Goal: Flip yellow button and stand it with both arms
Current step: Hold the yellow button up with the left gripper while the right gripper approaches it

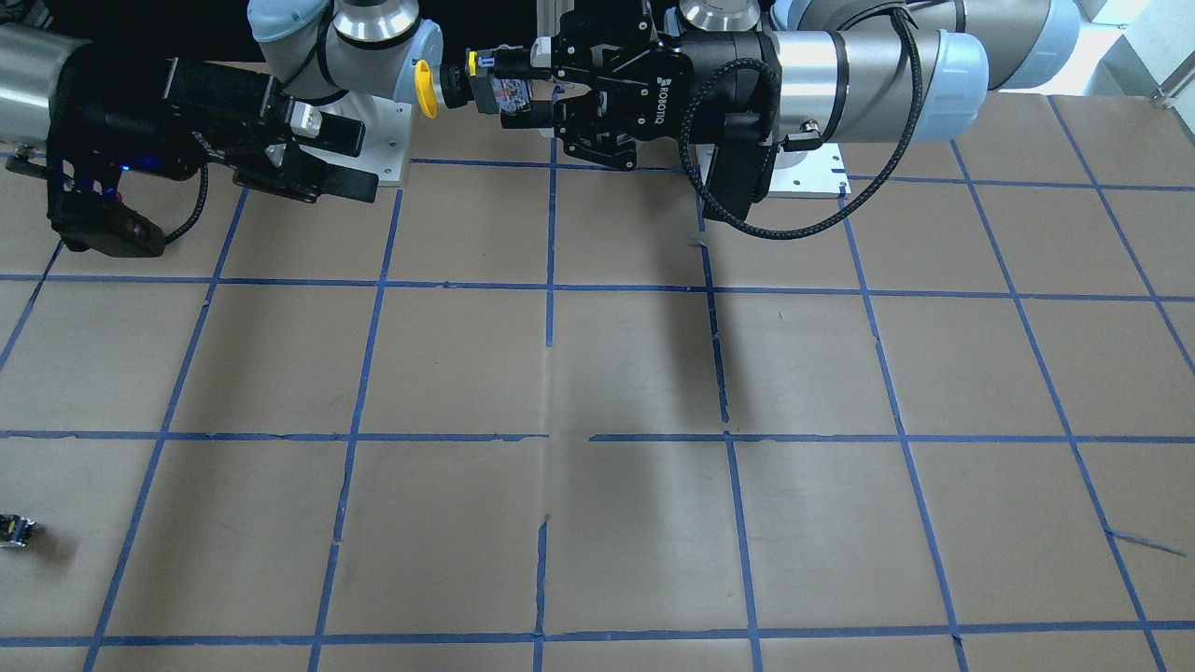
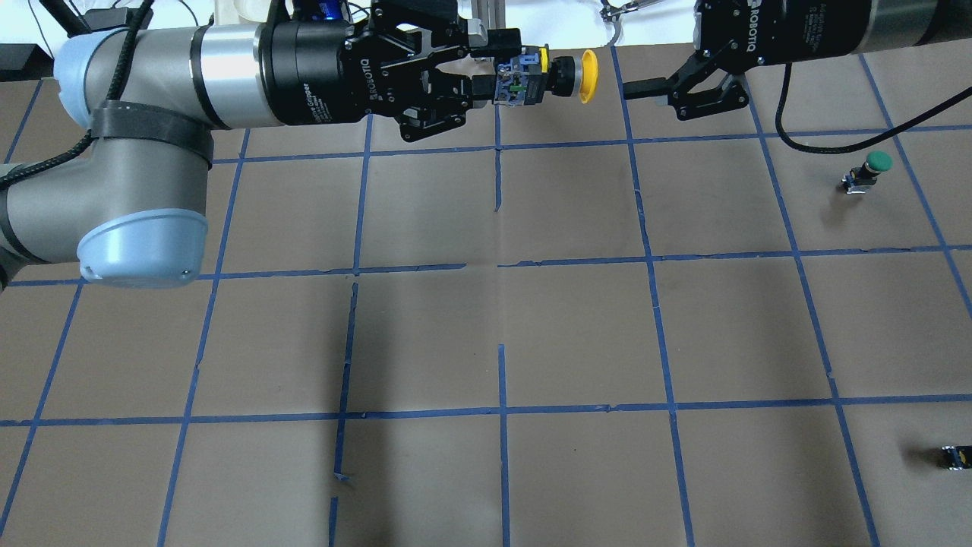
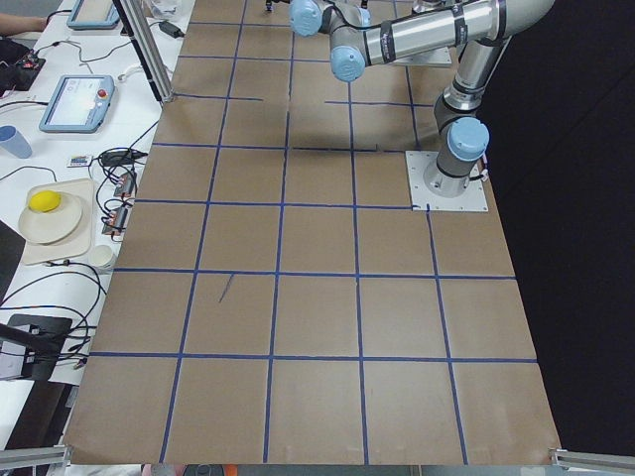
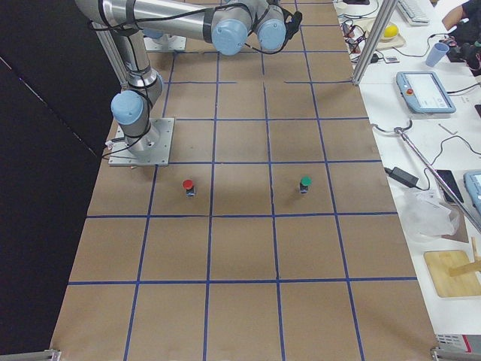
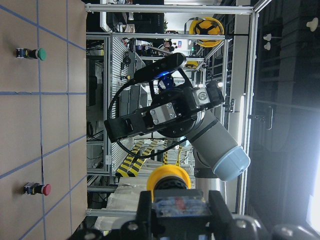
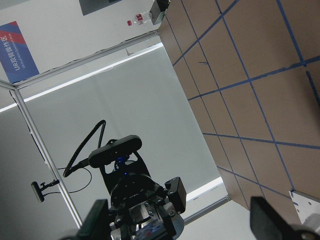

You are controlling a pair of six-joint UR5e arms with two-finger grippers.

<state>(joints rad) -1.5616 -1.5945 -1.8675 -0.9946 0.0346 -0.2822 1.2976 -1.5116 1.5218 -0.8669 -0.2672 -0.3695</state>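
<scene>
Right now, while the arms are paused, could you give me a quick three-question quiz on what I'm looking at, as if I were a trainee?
1. Pick one. The yellow button is:
A. standing on the table
B. held in the air by the left hand
C. gripped by both hands at once

2. True or false: the right hand is shut on the yellow cap.

3. Fill the gap: in the overhead view, the other button standing on the table has a ____ cap.

Key
1. B. The left hand grips its switch body, with the cap pointing sideways towards the right hand.
2. False. The right hand is open and apart from the cap.
3. Green.
</scene>
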